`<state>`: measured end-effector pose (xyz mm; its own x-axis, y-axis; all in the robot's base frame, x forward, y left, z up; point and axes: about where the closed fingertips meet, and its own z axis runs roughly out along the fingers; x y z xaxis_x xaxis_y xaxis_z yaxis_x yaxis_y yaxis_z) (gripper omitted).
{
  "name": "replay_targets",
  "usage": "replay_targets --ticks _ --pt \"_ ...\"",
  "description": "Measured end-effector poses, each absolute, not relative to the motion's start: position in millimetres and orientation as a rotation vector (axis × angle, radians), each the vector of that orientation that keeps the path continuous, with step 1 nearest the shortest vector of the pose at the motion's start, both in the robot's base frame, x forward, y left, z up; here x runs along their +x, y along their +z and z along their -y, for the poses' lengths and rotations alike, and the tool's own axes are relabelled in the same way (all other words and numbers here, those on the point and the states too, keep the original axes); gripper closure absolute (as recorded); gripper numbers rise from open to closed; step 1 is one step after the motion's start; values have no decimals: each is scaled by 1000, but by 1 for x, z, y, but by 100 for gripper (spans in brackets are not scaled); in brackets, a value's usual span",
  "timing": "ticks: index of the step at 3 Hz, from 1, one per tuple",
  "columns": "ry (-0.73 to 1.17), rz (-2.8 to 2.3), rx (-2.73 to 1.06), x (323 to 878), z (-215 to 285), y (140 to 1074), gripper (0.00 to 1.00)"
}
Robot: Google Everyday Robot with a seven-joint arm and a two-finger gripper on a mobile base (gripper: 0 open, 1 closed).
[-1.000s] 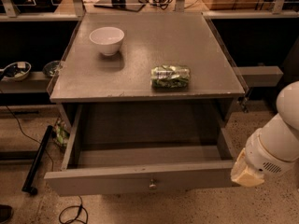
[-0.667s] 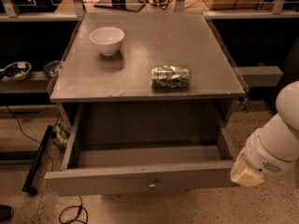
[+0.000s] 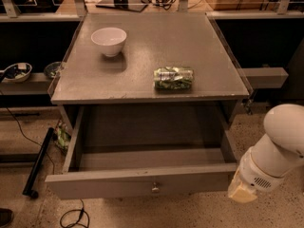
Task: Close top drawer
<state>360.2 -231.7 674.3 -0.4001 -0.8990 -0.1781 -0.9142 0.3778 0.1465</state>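
Observation:
The top drawer (image 3: pixel 142 186) is a wide grey drawer pulled far out of the cabinet. Its deep box looks empty inside. Its flat front panel faces me with one small round metal knob (image 3: pixel 155 189) at the centre. My white arm comes in from the lower right. My gripper (image 3: pixel 241 192) is at the arm's pale yellowish end, right beside the right end of the drawer's front panel, at about panel height.
On the grey cabinet top (image 3: pixel 142 61) stand a white bowl (image 3: pixel 109 41) at the back left and a green can (image 3: pixel 174 78) on its side near the front right. A black bar (image 3: pixel 40 160) and a cable (image 3: pixel 73 217) lie on the floor left. A grey shelf (image 3: pixel 263 76) juts out at the right.

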Motion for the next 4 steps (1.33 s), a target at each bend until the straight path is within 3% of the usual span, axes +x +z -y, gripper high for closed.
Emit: replay_targets --ticks 1,2,4 --pt "376 -2572 -1651 362 229 658 100" --pt "346 -2481 -1633 399 197 679 100" --pt "373 -2516 -1588 398 201 661 100"
